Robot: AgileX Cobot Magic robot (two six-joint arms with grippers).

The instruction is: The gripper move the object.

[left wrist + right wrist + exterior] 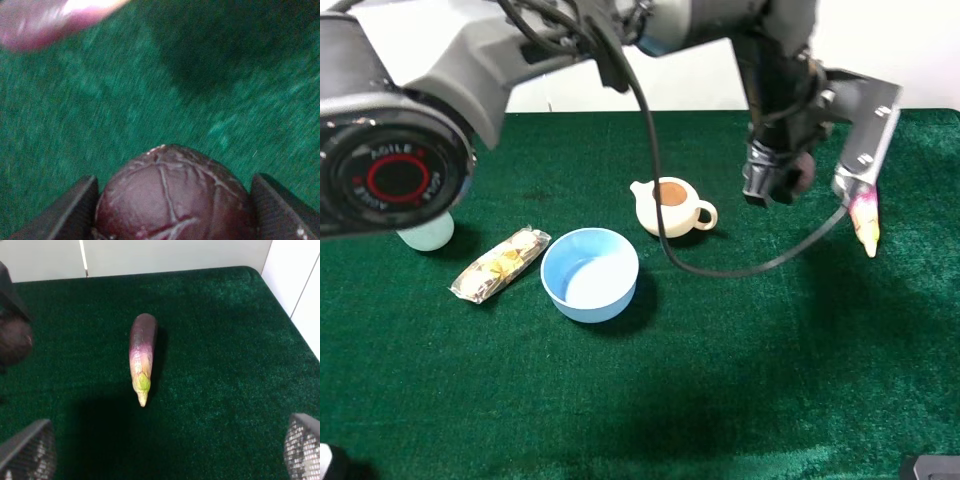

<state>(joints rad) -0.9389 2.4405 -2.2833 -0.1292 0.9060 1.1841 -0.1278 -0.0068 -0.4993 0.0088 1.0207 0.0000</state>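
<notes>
The bench (740, 380) wears matt, napped green cloth; the object (172, 200) has dull maroon skin with raised pale veins; the eggplant (141, 352) looks smooth, faintly glossy; the bowl (582, 308) is smooth and shiny.

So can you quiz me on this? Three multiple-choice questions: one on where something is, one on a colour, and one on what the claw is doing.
1. Where does the blue bowl stand?
A) stacked on top of a plate
B) on the green table, next to the snack packet
C) between a claw's fingers

2. What colour is the body of the teapot?
A) cream
B) red
C) black

3. What is the left gripper doing?
A) hanging open and empty
B) lying flat on the table
C) shut on the object, held above the table

Answers:
1 B: in the high view the bowl sits on the green cloth just right of the packet.
2 A: the body is pale cream, with a brown inside.
3 C: the left wrist view shows the maroon fruit clamped between both fingers.
</notes>
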